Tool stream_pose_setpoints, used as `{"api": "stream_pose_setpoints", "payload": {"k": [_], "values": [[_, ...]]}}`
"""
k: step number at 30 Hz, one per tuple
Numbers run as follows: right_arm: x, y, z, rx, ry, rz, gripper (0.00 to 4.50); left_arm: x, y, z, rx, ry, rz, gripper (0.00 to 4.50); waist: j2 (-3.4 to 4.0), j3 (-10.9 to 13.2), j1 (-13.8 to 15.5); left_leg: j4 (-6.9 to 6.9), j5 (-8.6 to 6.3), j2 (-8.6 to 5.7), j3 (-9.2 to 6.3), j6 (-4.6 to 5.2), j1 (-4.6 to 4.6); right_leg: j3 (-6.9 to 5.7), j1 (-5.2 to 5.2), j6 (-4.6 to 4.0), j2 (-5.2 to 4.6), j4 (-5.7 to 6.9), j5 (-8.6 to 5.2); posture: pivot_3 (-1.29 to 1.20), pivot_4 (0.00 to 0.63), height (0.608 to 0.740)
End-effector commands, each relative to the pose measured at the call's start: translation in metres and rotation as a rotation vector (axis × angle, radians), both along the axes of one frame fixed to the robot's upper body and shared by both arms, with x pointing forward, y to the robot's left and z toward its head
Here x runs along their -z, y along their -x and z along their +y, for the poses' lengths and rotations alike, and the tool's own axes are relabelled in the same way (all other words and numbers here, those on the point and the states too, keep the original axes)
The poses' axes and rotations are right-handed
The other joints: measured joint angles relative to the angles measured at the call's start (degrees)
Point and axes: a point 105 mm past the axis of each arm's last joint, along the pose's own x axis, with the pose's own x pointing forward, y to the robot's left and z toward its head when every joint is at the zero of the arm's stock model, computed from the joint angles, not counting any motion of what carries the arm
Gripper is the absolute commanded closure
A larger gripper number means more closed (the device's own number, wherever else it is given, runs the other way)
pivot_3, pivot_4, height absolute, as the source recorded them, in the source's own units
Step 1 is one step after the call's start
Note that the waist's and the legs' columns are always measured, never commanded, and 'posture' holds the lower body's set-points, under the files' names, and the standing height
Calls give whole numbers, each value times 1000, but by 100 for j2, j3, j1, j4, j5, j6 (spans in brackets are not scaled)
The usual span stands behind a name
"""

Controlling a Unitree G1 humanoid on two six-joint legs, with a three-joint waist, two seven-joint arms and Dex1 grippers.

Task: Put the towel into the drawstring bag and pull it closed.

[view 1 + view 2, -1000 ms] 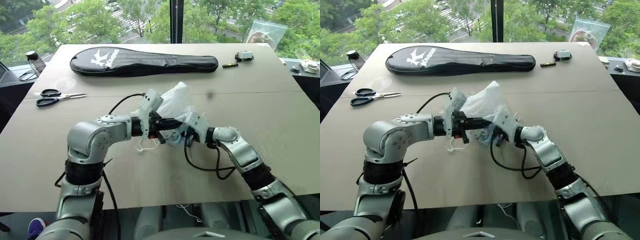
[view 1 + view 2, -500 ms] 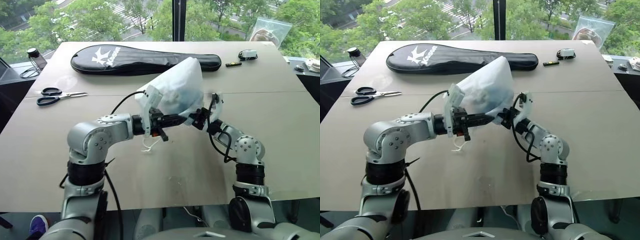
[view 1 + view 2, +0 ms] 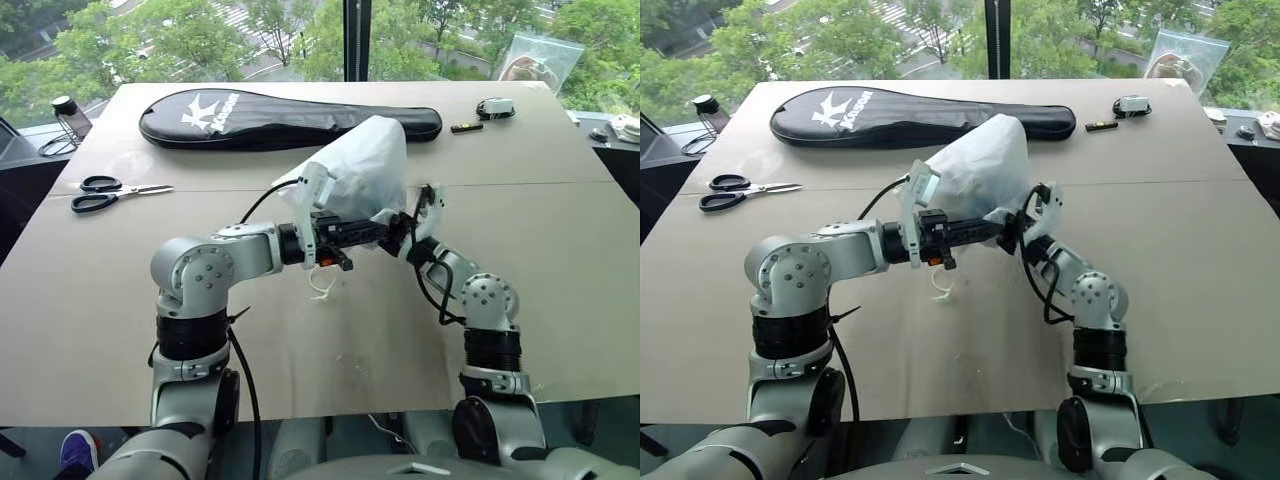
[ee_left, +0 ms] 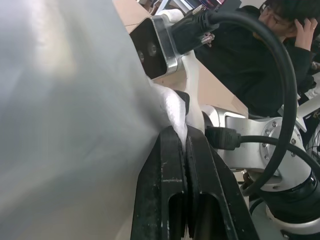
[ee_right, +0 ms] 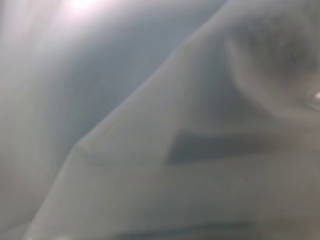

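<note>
The drawstring bag, thin translucent white fabric, hangs in the air above the middle of the table, bulging upward. My left gripper reaches in from the left at the bag's lower edge. In the left wrist view its black fingers are shut, with a fold of white fabric pinched between them. My right gripper meets the same edge from the right, close against the left one, and bag fabric covers its wrist view. White cords dangle below the left gripper. The towel is hidden.
A long black racket case lies across the far side of the table. Scissors and a small bottle are at the far left. A clear plastic zip bag and small dark items sit far right. A person is seated beyond.
The bag has been lifted off the table and now stands puffed up between the grippers. The right arm folded, its forearm swinging upright. The left gripper shifted right and slightly up.
</note>
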Motion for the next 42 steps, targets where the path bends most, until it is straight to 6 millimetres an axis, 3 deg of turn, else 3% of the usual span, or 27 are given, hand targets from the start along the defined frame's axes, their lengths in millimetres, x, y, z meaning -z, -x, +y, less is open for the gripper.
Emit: {"api": "stream_pose_setpoints", "payload": {"k": [1, 4, 8, 18, 25, 26, 31, 33, 37, 40, 42], "values": [[-7, 13, -4, -32, 123, -86, 1131, -6, 2, 4, -9, 12, -30, 4500, 2, 1, 0, -1, 0, 0, 1, 0, 0, 1, -1, 0, 0, -1, 0, 0, 150, 740], [5, 27, -4, -103, 369, -174, 1131, -5, 1, 6, -25, 19, -24, 4500, 5, 4, 2, -1, 0, -5, 5, 0, -2, 3, -2, 2, -4, -4, -1, 0, 150, 740], [19, 31, -8, -128, 579, -237, 1131, 0, 0, 8, -36, 11, -15, 4500, 4, 4, -15, -2, 0, -1, 5, 0, 1, 4, -2, 3, 2, -2, -2, 0, 150, 740], [20, 45, -25, -160, 679, -244, 1131, 6, 4, 9, -22, -35, -24, 4500, 3, 5, 24, -3, 0, -3, 3, 0, -4, 2, -3, 3, -2, -8, -2, 0, 150, 740], [29, 42, -14, -175, 712, -232, 4294, 9, 12, 3, 17, -54, -39, 4500, 3, 5, 12, -3, 0, -2, 4, 0, -2, 4, -3, 4, 0, -6, -3, 0, 150, 740], [27, 40, -11, -168, 694, -234, 4406, 10, 12, 3, 19, -54, -39, 4500, 2, 4, 3, -3, 0, -2, 4, 0, -2, 4, -3, 4, 0, -6, -3, 0, 150, 740], [-4, 12, 5, -49, 236, -157, 4406, 12, 15, 1, 29, -52, -26, 4500, 3, 5, -2, -8, 0, 3, 5, 0, 3, 9, -5, 3, 6, -2, -2, 0, 150, 740], [-10, 2, 7, -15, 144, -144, 4406, 13, 15, 0, 30, -47, -22, 4500, 4, 6, 8, -7, 0, 2, 6, 0, 0, 8, -5, 2, 4, -4, -1, 0, 150, 740], [-12, -12, 16, 13, 108, -159, 4406, 13, 13, 1, 14, -48, -30, 4500, 4, 6, 33, -7, 0, -6, 5, 0, -5, 4, -5, 3, -6, -10, -1, 0, 150, 740], [-7, -10, 17, -3, 173, -205, 4406, 14, 7, 7, -19, -67, -50, 4500, 5, 7, 11, -11, 0, -4, 7, 0, -5, 6, -12, 2, -4, -6, -1, 0, 150, 740], [-5, -8, 10, -1, 193, -224, 3719, 15, 4, 10, -30, -78, -60, 4500, 6, 7, 5, -14, 0, -3, 7, 0, -5, 7, -14, 2, -3, -6, -1, 0, 150, 740]]}}
